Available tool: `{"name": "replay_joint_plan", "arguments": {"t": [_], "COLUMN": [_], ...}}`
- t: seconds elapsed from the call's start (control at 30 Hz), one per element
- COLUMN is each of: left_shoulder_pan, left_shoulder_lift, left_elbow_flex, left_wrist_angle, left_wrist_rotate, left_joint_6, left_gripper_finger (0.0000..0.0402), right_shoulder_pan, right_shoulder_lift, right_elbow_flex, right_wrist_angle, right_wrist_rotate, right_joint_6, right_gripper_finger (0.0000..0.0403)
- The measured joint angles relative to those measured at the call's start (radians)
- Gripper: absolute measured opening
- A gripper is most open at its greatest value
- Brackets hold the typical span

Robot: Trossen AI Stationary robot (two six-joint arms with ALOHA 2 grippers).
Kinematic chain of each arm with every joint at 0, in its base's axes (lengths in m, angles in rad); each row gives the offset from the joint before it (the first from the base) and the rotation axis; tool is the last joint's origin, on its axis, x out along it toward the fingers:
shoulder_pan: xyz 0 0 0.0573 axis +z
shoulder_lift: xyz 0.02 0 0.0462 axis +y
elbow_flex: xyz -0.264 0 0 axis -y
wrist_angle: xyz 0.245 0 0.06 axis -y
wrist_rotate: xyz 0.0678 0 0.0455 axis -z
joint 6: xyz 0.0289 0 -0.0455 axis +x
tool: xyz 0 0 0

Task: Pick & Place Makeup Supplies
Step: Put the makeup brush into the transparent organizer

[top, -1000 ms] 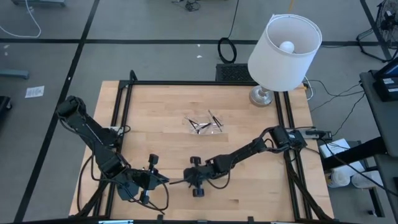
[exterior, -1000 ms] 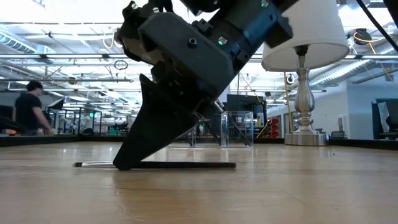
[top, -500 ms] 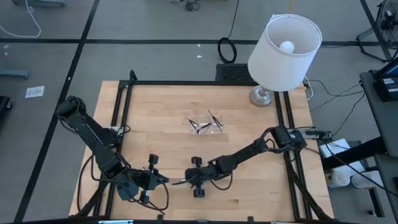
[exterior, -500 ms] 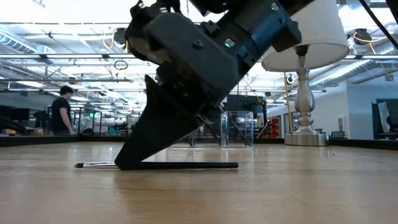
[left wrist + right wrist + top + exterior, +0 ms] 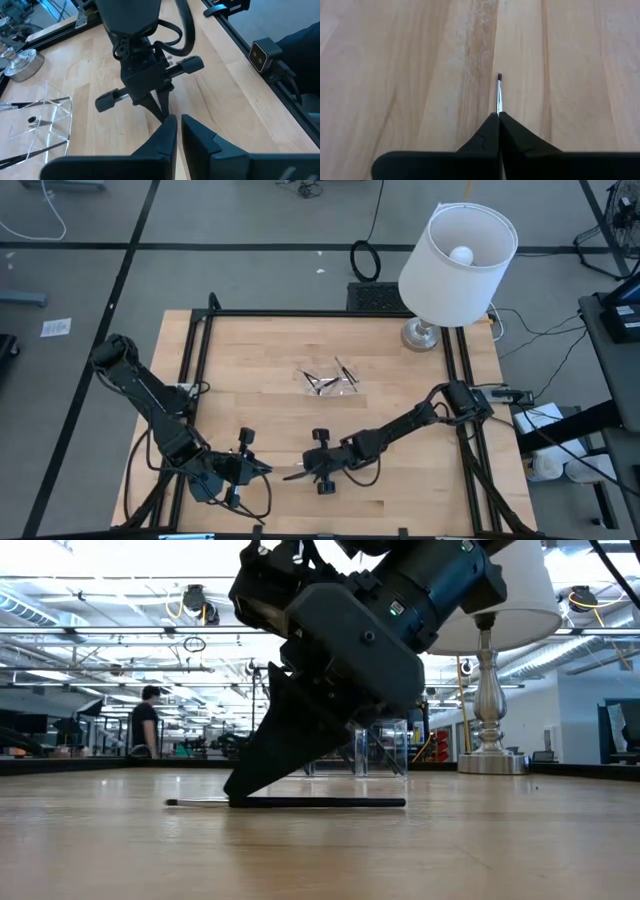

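Right gripper (image 5: 303, 474) low over the table (image 5: 400, 380) near the middle of its front edge, fingertips down at the wood. Fingers pinched together on a thin dark makeup stick (image 5: 300, 803). In the low view the stick lies flat on the table surface, its pale end sticking out past the fingertips on one side and the long dark shaft on the other. In the right wrist view its silvery end with a small dark tip pokes out just beyond the closed fingers (image 5: 490, 131).

Left gripper (image 5: 262, 468) waits just beside it, toward the front-left corner, fingers (image 5: 162, 137) nearly together with a thin gap, nothing between them.

More makeup sticks (image 5: 322, 383) lie in and around a small clear tray (image 5: 348, 386) at the table's middle. A lamp (image 5: 458, 265) stands at the back-right corner.

A person (image 5: 144, 723) stands far back in the room.
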Motion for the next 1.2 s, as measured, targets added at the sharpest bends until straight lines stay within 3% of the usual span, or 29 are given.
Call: {"name": "replay_joint_plan", "arguments": {"t": [0.27, 0.5, 1.2], "left_shoulder_pan": [0.008, 0.008, 0.008], "left_shoulder_lift": [0.000, 0.000, 0.000], "left_elbow_flex": [0.000, 0.000, 0.000], "left_wrist_angle": [0.000, -0.001, -0.003], "left_wrist_rotate": [0.000, 0.001, 0.002], "left_joint_6": [-0.003, -0.017, -0.022], "left_gripper_finger": [0.0035, 0.0035, 0.0035], "right_shoulder_pan": [0.002, 0.002, 0.055], "right_shoulder_lift": [0.000, -0.007, -0.015], "right_elbow_flex": [0.000, 0.000, -0.185], "right_wrist_angle": [0.000, -0.117, -0.141], "right_wrist_rotate": [0.001, 0.005, -0.102], "right_joint_6": [-0.002, 0.058, 0.283], "right_gripper_finger": [0.0002, 0.0001, 0.0000]}}
